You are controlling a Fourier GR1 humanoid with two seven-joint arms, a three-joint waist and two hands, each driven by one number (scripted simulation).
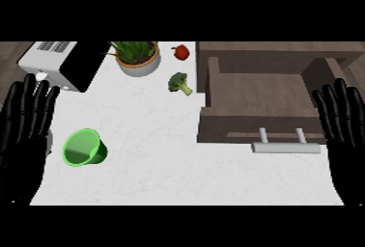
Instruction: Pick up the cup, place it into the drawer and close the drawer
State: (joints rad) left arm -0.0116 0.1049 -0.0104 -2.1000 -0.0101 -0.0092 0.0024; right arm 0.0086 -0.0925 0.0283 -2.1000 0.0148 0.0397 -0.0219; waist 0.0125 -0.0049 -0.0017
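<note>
A green cup (85, 147) stands upright on the white counter (178, 173) at the left, its mouth up. The brown drawer (264, 96) stands pulled out at the right, with a silver handle (285, 147) on its front and nothing visible inside. My left hand (25, 130) rests at the left edge, fingers straight and pointing up, just left of the cup. At the right edge my right hand (345, 130) is likewise flat and open, beside the drawer's front corner.
A toaster (64, 62) sits at the back left. A potted plant (137, 57), a broccoli floret (179, 83) and a red fruit (181, 51) stand at the back between the toaster and the drawer.
</note>
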